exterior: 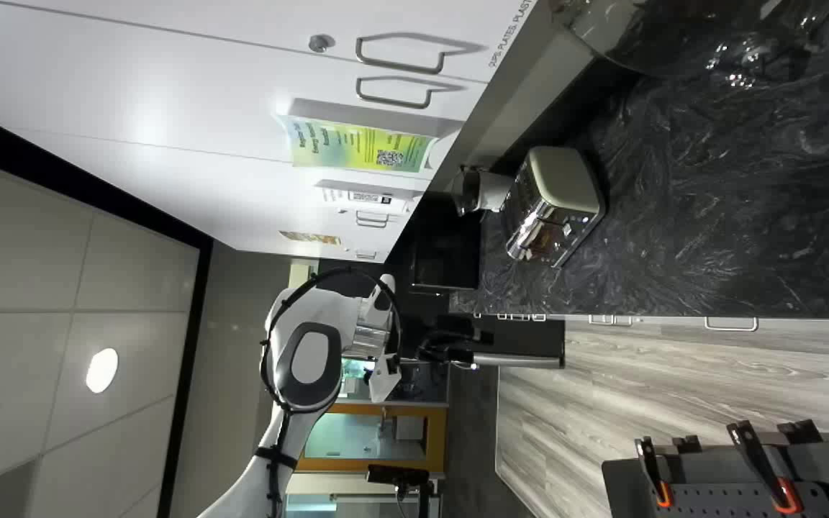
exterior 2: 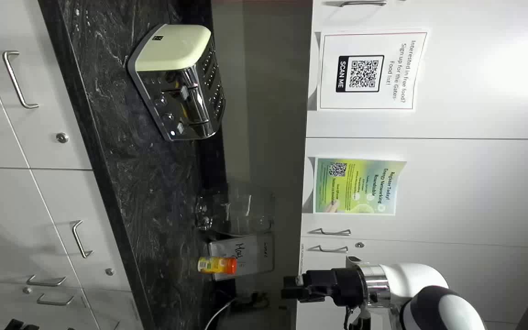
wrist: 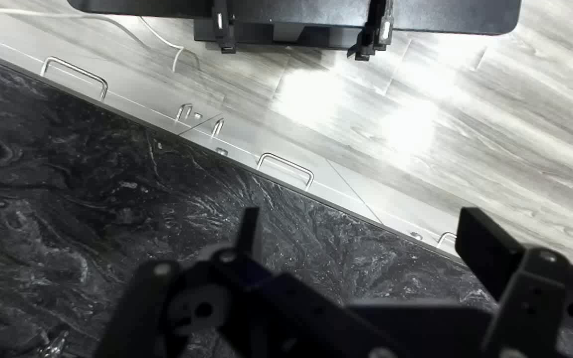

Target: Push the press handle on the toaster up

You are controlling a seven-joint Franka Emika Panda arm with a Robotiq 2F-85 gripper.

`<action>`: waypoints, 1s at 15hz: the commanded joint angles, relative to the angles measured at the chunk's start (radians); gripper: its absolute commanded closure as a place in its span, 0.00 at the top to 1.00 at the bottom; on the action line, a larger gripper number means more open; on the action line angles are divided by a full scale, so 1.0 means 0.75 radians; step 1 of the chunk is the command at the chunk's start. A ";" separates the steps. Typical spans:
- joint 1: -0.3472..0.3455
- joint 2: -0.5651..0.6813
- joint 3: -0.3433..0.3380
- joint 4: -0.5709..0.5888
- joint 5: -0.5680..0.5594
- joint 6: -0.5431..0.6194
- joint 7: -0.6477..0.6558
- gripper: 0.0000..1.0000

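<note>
In an exterior view the toaster (exterior: 569, 178) stands on the counter (exterior: 717, 216). In an exterior view its press handles (exterior 2: 184, 93) look low, the gripper (exterior 2: 291, 287) well apart from it, so the upward push seems left to do. In the wrist view the gripper's fingers (wrist: 488, 248) stand wide apart, holding nothing.

The toaster (exterior 2: 178, 83) stands on the counter (exterior 2: 147, 192), well apart from the jaws.

A shared kitchen: a toaster (exterior 2: 180, 82) on the dark marbled worktop (exterior 2: 154, 192), handled cabinets (exterior 2: 48, 197) below its front edge, white cupboards (exterior 2: 465, 123) with a free-food notice (exterior 2: 368, 73) above its back edge
</note>
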 commanded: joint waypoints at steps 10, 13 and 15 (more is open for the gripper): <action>-0.005 0.039 0.036 -0.037 0.028 0.208 0.040 1.00; 0.002 0.104 0.058 -0.077 0.054 0.443 0.076 1.00; 0.006 0.169 0.079 -0.098 0.057 0.616 0.095 1.00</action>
